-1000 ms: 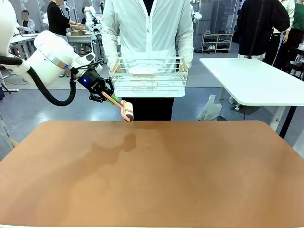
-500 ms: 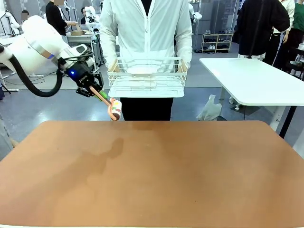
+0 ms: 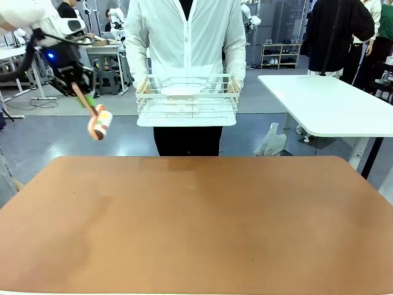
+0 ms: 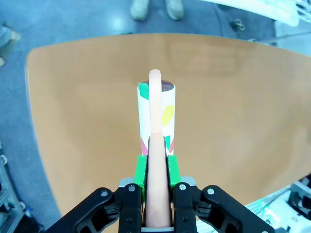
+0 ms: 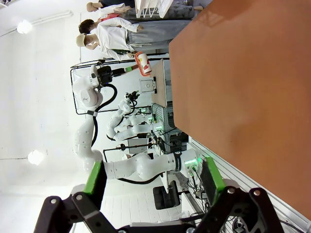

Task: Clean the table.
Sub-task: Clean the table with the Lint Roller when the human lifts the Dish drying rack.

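Note:
My left gripper (image 3: 80, 91) is raised over the left part of the reddish-brown table (image 3: 196, 227). It is shut on the pink handle of a lint roller (image 3: 99, 124), whose white roll with coloured patches hangs in the air above the table. In the left wrist view the green pads (image 4: 141, 170) clamp the handle, and the lint roller (image 4: 155, 114) points out over the table (image 4: 233, 121). My right gripper (image 5: 153, 180) stands open beside the table (image 5: 243, 73) with nothing between its fingers (image 5: 95, 178).
A person at the far side holds a white wire basket (image 3: 187, 98) with white items in it at chest height. A white table (image 3: 331, 104) stands at the back right. Other people and benches are farther off.
My left arm has lifted and swung to the left with the lint roller, from near the table's far edge to high over its left part. The basket has hardly moved.

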Motion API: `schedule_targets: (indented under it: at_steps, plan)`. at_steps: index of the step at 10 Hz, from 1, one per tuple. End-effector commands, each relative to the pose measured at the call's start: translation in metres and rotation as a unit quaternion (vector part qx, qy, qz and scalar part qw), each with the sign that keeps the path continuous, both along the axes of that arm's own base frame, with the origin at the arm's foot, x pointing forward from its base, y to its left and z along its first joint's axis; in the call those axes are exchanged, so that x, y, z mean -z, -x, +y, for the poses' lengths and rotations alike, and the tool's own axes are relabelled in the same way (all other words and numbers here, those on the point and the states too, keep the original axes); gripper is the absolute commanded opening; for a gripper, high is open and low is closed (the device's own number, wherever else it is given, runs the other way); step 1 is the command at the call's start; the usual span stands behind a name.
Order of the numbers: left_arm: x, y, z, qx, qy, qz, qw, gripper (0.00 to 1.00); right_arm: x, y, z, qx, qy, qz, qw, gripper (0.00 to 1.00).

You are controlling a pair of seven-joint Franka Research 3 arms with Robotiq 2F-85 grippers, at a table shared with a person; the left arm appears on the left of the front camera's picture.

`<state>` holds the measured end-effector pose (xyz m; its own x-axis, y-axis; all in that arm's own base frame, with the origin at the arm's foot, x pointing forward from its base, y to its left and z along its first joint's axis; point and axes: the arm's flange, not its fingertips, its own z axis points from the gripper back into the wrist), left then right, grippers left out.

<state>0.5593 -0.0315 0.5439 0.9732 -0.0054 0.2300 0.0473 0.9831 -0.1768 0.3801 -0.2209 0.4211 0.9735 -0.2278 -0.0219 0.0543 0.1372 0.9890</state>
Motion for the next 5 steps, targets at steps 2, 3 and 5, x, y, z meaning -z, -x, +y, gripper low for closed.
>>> schedule_targets:
  at_steps: [2,3,5]
  plan:
    - [-0.003,0.003,0.027,-0.042,-0.029,0.005,0.999,0.21,-0.003,0.0,0.0,0.001,0.003,0.002,1.0,1.0]
    - [-0.005,0.006,0.032,-0.048,-0.027,0.003,0.998,0.21,-0.003,0.0,0.0,0.001,0.003,0.002,1.0,1.0]
    - [-0.004,0.01,0.031,-0.051,0.004,0.006,0.999,0.21,-0.003,0.0,0.0,0.001,0.003,0.002,1.0,1.0]
